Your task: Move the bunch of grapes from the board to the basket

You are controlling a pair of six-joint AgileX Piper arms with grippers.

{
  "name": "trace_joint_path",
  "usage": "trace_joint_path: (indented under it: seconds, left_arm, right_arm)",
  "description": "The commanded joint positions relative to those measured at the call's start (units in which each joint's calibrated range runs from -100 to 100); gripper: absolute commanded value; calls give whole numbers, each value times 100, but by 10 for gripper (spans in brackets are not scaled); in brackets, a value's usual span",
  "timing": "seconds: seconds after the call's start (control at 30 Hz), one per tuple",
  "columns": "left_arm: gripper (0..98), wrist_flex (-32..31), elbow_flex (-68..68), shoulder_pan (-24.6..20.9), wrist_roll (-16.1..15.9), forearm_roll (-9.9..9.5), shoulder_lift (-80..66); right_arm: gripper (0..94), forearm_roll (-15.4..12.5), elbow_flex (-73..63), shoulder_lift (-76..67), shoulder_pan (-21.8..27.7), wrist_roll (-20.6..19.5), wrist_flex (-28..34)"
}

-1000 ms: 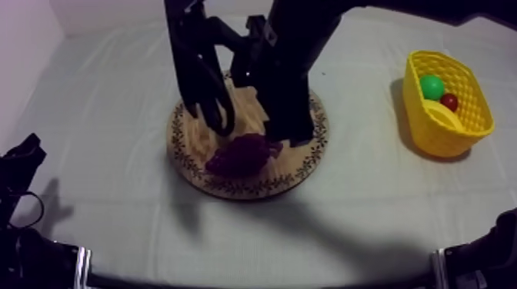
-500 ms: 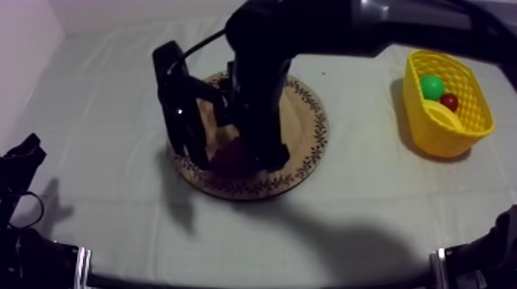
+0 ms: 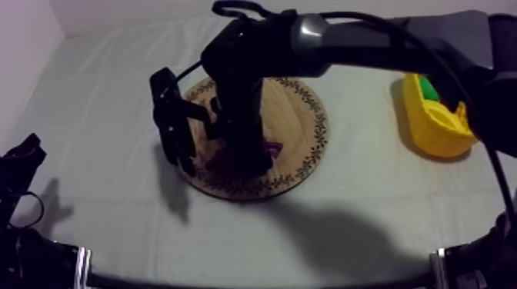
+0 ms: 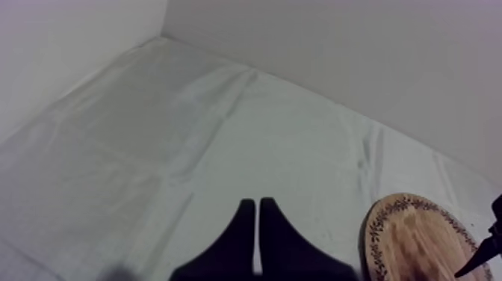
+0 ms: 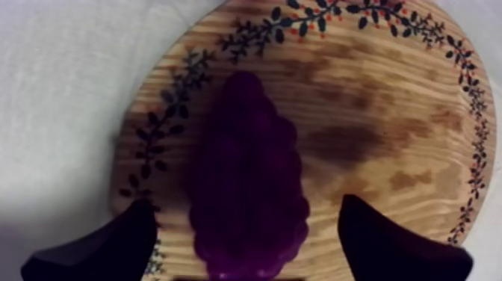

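Grey-white cloth covers the desk (image 3: 100, 92), with a pale wall rising behind its far edge.

Right claw (image 5: 245, 203) is down over the round wooden board (image 5: 373, 97), its two black fingers (image 5: 112, 246) spread wide. The bunch of grapes (image 5: 250, 187) lies lengthwise between them. A strip of bare wood shows on each side, so neither finger touches the fruit. The grapes rest flat on the board, towards its patterned rim on the side nearest the camera above. From that camera, the right arm comes in from the upper right and drops onto the board (image 3: 296, 115). It covers most of the bunch, and only a purple edge of the grapes (image 3: 269, 147) shows beside the right claw (image 3: 242, 157).

Well apart, at the right side of the desk, stands the yellow basket (image 3: 438, 127), partly hidden behind the arm. Something green (image 3: 429, 90) shows inside it.

Left claw (image 4: 258, 217) hangs above bare cloth well to the left of the board. Its fingers are pressed together into a narrow wedge with nothing between them. From above, the left claw (image 3: 19, 165) sits low at the desk's left side.
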Motion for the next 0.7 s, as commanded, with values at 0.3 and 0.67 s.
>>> trace_joint_path:
  seconds: [0.3, 0.67]
  left_arm:
    - [0, 3, 4, -1, 1, 1, 3]
    - [0, 3, 4, -1, 1, 1, 3]
  right_arm:
    - [721, 70, -220, 490, 68, -41, -81]
    - [345, 80, -283, 585, 58, -99, -91]
